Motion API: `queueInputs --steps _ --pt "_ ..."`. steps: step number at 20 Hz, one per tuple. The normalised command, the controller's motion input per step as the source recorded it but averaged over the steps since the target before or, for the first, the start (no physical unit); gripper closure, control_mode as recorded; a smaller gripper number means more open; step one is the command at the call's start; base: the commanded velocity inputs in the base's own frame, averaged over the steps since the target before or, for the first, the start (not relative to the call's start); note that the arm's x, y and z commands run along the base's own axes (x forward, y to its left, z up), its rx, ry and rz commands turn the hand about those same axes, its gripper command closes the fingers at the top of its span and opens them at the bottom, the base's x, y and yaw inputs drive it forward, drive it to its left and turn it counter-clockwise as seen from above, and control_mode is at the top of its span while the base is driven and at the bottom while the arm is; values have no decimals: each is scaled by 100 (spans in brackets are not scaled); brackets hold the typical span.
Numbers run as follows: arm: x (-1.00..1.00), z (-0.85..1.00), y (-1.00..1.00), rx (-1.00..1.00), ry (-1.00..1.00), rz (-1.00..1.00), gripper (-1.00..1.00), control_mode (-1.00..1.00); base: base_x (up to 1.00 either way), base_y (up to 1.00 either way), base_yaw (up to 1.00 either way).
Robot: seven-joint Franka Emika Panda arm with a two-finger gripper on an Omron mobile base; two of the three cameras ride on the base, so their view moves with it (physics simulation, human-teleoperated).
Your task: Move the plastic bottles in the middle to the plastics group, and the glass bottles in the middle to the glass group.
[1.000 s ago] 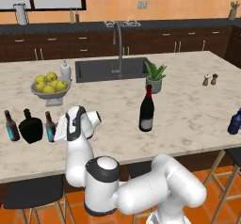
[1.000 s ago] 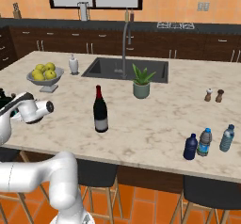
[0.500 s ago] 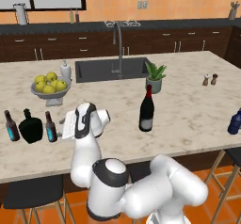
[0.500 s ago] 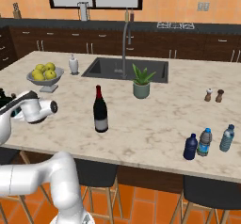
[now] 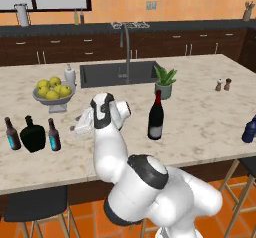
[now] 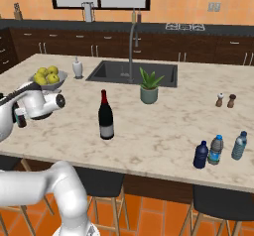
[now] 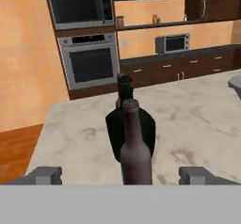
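Note:
The tall dark wine bottle (image 5: 156, 117) (image 6: 105, 117) stands mid-counter, right of my arm. On the left, two brown beer bottles (image 5: 53, 135) (image 5: 12, 134) flank the squat black flask (image 5: 33, 134). My gripper (image 5: 77, 126) hovers just right of the nearer beer bottle, open and holding nothing. In the hand view that beer bottle (image 7: 135, 148) stands upright between my spread gripper (image 7: 121, 175) tips, apart from both, with the flask (image 7: 112, 129) behind it. The dark blue plastic bottle (image 6: 200, 155) (image 5: 249, 129) stands at the far right beside two clear bottles (image 6: 215, 149) (image 6: 238, 146).
A bowl of yellow fruit (image 5: 52, 91) and a white soap dispenser (image 5: 69, 75) sit behind the left group. The sink (image 5: 120, 73), a potted plant (image 5: 164, 82) and salt and pepper shakers (image 5: 223, 84) lie further back. Stools stand below the counter's front edge.
My jaws have spread wider and my hand has drawn back to the right, away from the beer bottle, which stays standing beside the flask.

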Motion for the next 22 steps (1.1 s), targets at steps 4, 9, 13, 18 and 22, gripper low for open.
queueInputs --steps 4,9,13,18,22 --pt "0 35 -49 -24 68 -39 -100 -100 0 0 0" --pt "-4 -10 -50 -38 53 -50 -100 -100 0 0 0" --pt "-14 -7 -45 -40 44 -50 -100 -100 0 0 0" --pt "-71 8 -23 -43 15 -38 -100 -100 0 0 0" --pt "-31 15 -3 -34 -4 -7 -100 -100 0 0 0"
